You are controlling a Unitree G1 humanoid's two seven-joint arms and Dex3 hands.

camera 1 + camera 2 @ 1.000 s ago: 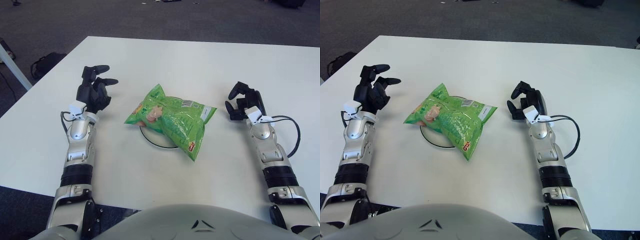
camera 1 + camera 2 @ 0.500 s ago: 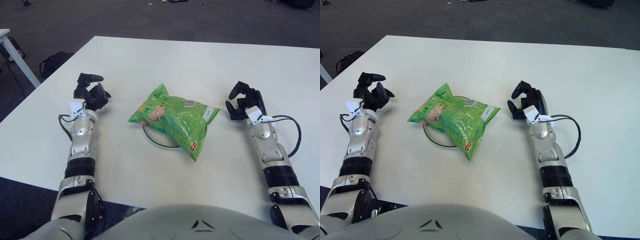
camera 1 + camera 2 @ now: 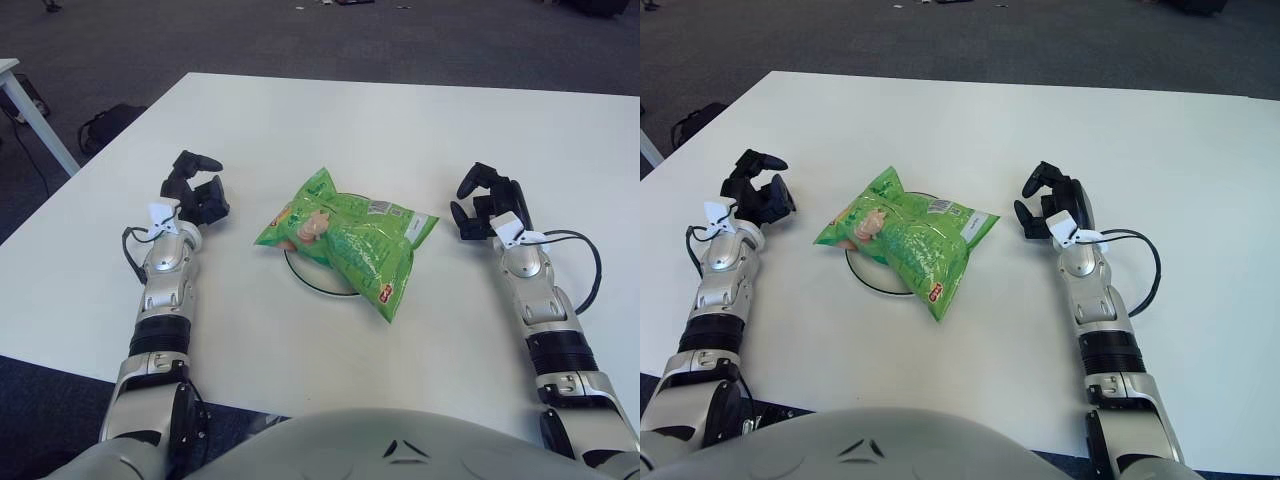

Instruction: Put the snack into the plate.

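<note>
Plate [image 3: 300, 275]: mostly hidden under the green snack bag [image 3: 345, 240]; only a dark rim arc shows at the bag's near-left side.
Snack bag print: too small to read.
Worktop [image 3: 400, 130]: right edge cut off by the frame; near edge partly hidden behind the robot's torso.

White table [image 3: 330, 120], surface plain. Near its centre sits a white plate [image 3: 312, 280] with a dark rim. A green snack bag [image 3: 345, 238] covers most of the plate and overhangs onto the tabletop toward 5 o'clock.
</note>
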